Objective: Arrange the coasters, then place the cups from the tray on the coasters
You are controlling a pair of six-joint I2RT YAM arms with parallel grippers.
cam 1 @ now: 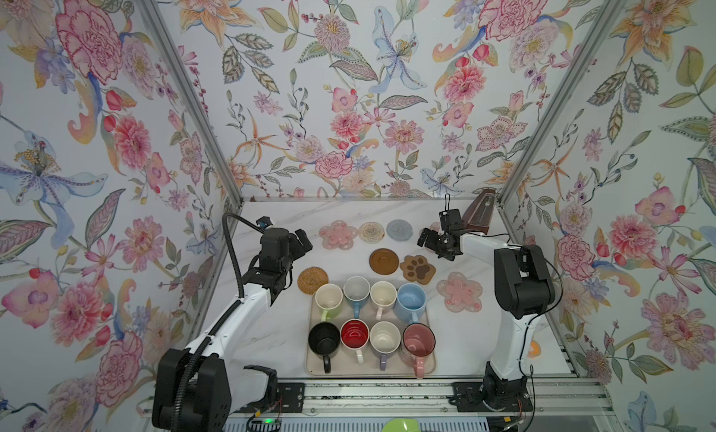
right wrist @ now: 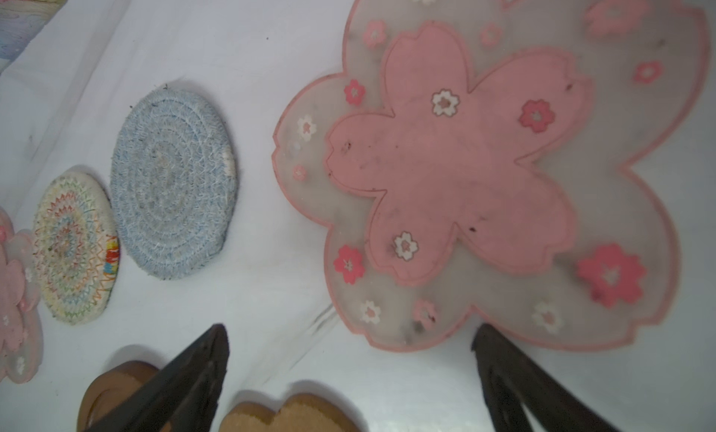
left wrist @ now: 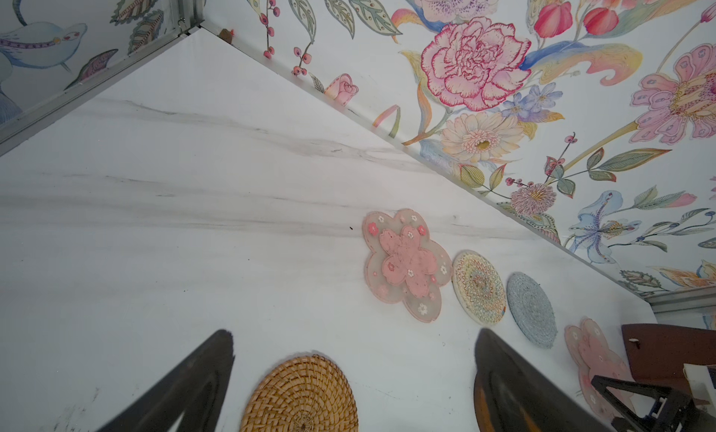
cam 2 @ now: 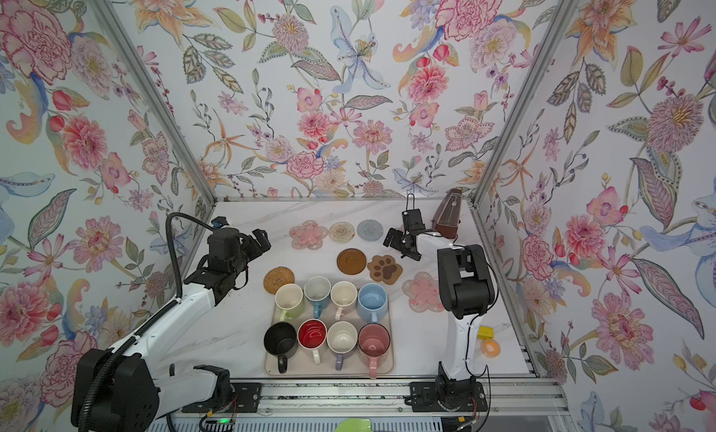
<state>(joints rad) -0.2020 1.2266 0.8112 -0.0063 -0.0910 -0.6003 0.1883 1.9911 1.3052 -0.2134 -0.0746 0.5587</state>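
Cups (cam 1: 355, 335) stood upright on the tray (cam 1: 310, 366), two rows of four, handles toward its near rim | coasters (cam 1: 384, 261) lay flat beyond and beside the tray: woven rounds, rattan, translucent flowers, brown paw | left gripper (cam 1: 304, 241) and right gripper (cam 1: 434, 244) hung beyond the tray, jaws wide, empty | wooden pyramid (cam 1: 478, 213) stood far beyond the tray's right end

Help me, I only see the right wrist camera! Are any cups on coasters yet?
Observer: No, all eight cups stand on the tray.
Operator: What's the left gripper doing?
Observer: The left gripper hovers open and empty near the rattan coaster.
Operator: Any other coasters I can't see?
Observer: Yes, a flower coaster lies just right of the tray in both top views.
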